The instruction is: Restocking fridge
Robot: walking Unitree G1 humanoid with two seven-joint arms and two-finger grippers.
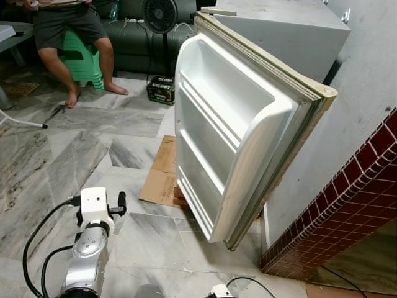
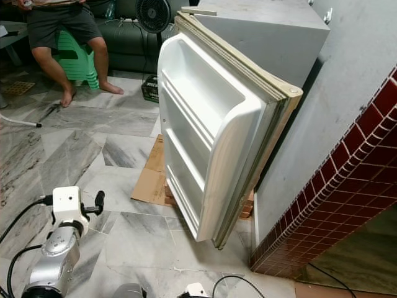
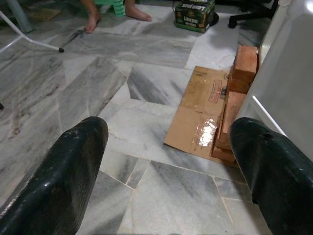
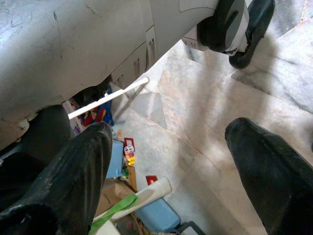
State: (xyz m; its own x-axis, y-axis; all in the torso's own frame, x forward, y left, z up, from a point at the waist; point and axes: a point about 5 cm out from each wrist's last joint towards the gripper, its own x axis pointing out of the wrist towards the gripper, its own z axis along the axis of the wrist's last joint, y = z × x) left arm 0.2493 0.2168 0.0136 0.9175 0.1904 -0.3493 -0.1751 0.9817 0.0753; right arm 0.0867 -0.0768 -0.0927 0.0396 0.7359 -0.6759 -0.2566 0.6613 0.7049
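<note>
Before the open fridge door [image 1: 229, 124], left gripper [image 3: 166, 171] and right gripper [image 4: 166, 176] hang released.

The fridge door [image 1: 229, 130] is white inside, with a yellowed cream seal along its edge, and the fridge body [image 1: 291, 31] is pale grey. The floor [image 1: 74, 155] is grey marble with darker streaked veins. A flat sheet of cardboard [image 3: 198, 112] is brown, and the bricks [image 3: 239, 83] beside it are orange-red. The low wall [image 1: 347, 205] carries dark red tiles with pale grout. The stool [image 1: 84, 59] is green, and the person [image 1: 65, 31] on it wears dark grey shorts. The left claw [image 3: 166, 166] has 2 black fingers on a silver arm; the right claw [image 4: 166, 171] is black too.
</note>
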